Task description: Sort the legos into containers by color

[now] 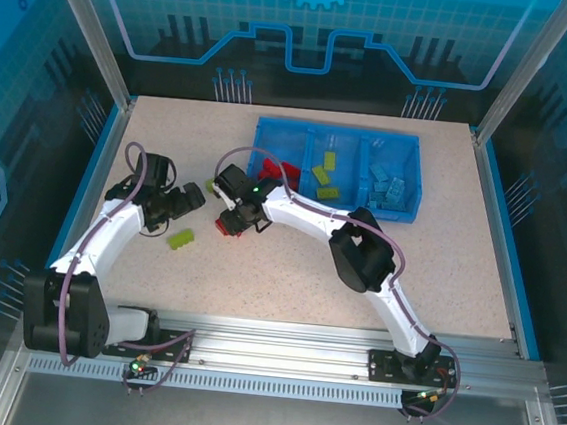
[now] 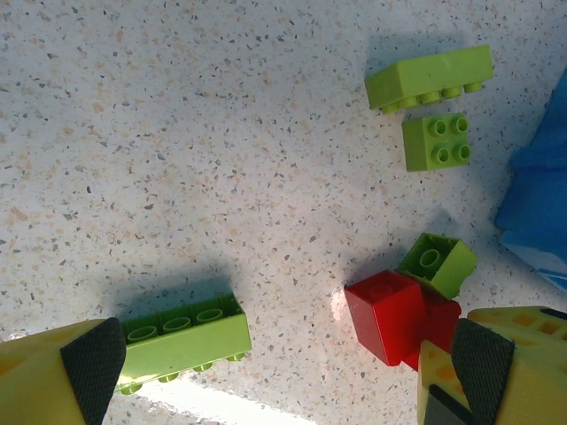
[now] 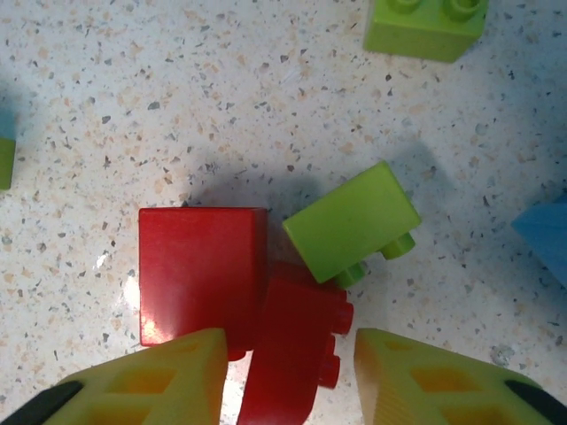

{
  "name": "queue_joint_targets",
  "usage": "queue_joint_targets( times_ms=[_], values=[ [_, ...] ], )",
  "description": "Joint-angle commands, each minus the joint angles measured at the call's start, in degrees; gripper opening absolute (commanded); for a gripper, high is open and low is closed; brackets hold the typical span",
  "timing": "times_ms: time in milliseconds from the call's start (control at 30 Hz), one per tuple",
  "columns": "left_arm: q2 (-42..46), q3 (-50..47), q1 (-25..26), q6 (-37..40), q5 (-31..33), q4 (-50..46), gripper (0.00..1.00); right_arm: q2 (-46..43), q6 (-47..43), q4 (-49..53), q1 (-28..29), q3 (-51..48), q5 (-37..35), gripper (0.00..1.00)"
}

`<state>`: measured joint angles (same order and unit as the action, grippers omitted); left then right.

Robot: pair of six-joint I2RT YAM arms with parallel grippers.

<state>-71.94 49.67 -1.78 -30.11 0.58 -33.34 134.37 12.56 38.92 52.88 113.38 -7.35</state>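
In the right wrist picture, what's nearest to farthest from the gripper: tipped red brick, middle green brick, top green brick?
1. Tipped red brick, between the right gripper fingers.
2. Middle green brick, just beyond.
3. Top green brick, at the far edge.

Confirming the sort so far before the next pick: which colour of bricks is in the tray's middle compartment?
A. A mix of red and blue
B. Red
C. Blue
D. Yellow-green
D: the top view shows yellow-green bricks in the middle compartment, with red bricks in the compartment to its left and blue bricks in the one to its right.
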Motion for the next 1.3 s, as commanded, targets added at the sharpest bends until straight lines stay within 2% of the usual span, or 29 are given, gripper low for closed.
queue_joint_targets(
  times_ms=[0,200,400,633,800,1033,1133,1267],
  values=[
    [1.28,-0.80,-0.78,-0.21,-1.64,-1.02,0.99,2.97,-1.29,4.06,0.55,0.99,-2.07,0.39],
    [1.20,-1.32,-1.21,-0.32,-2.34,-0.76,0.99,4.34,-2.08,5.79,0.49,2.28,-0.92,0.39],
    [1.36,-1.83,-1.64,-0.21,-2.68,-0.34,0.99,0.09,-3.03,2.39,0.38,-4.07,1.59,0.49],
    [1.23,-2.14,-1.68,-0.76,-3.48,0.28,0.99,-0.81,-3.51,2.51,0.12,-5.70,1.88,0.50],
    [1.44,-2.40,-1.82,-0.74,-3.48,0.21,0.99,0.57,-2.83,2.57,-0.32,-3.56,2.04,0.48],
    [1.43,-2.74,-1.82,-0.68,-3.50,0.34,0.99,2.12,-3.13,2.10,-0.33,-0.84,2.35,0.52],
    [1.28,-2.75,-1.82,-0.74,-3.56,0.47,0.99,3.65,-2.71,3.23,-0.54,1.05,2.45,0.48],
    [1.19,-2.93,-1.91,-0.67,-3.53,0.47,0.99,4.60,-2.23,4.33,-0.77,2.25,2.02,0.34]
  ],
)
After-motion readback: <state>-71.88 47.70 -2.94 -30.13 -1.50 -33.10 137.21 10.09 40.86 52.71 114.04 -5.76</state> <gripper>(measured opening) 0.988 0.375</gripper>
